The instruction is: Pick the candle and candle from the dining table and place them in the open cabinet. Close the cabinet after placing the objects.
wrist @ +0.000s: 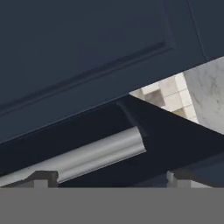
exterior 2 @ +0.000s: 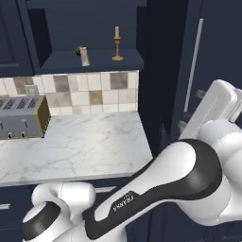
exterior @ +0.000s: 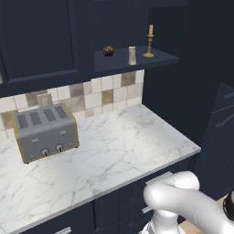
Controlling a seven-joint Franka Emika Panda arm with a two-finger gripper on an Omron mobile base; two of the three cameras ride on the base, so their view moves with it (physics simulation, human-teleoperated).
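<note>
Lying beyond the spread jaws [wrist: 111, 178], the cabinet door's silver handle [wrist: 83, 156] goes ungripped.

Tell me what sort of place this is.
A kitchen, rendered rather than real: a white grey-veined marble counter carries a grey four-slot toaster beneath a beige tiled backsplash and dark navy wall cabinets.

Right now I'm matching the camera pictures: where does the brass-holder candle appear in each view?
Left base view: brass-holder candle upper right, on the cabinet shelf.
Right base view: top centre, same shelf.
Hand view: not in it.
Shared landmark: the cream stub candle beside it.
</note>
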